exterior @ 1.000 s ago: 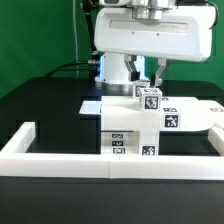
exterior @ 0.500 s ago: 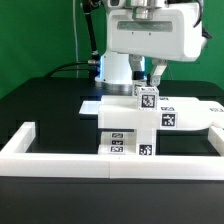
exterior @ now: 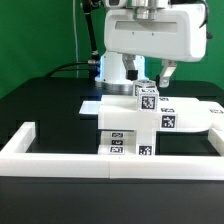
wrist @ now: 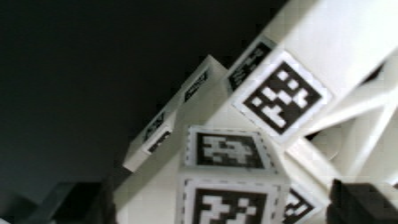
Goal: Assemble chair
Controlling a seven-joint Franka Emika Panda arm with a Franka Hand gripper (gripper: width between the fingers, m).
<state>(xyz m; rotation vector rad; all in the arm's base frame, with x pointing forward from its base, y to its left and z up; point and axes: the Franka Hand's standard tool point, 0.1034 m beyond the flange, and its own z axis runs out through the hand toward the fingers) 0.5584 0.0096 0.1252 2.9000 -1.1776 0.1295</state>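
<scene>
- While the gripper (exterior: 149,76) hangs directly above the chair (exterior: 140,125), its two fingers (exterior: 167,74) stand spread apart, one on each side of the topmost tagged post (exterior: 147,97), and clasp nothing; the part is released.
- Directly beneath the gripper, the chair stands as a joined cluster of white blocky parts on the black table (exterior: 50,100). Just beyond its front face runs the long low white border wall (exterior: 60,158).
- Seen from the wrist, the tagged post (wrist: 231,165) fills the space between the dark fingertips (wrist: 63,203), which sit clear of its sides, apart rather than touching.
- Behind the chair, on the far side from the wall, lies the flat marker board (exterior: 90,104).
- Judged step: letting go after seating the post. To do it well, the arm should withdraw straight up along the post's axis, keeping both fingers clear of its sides so that the seated part is not dragged or tilted. Sideways travel should wait until the fingertips are above the post's top.
- Whether the post is fully seated in its joint cannot be told from these views.
- Compared with the earlier exterior frames, the fingers were close together on the post; they now stand wide, while the chair has shifted slightly left and the gripper has turned.
</scene>
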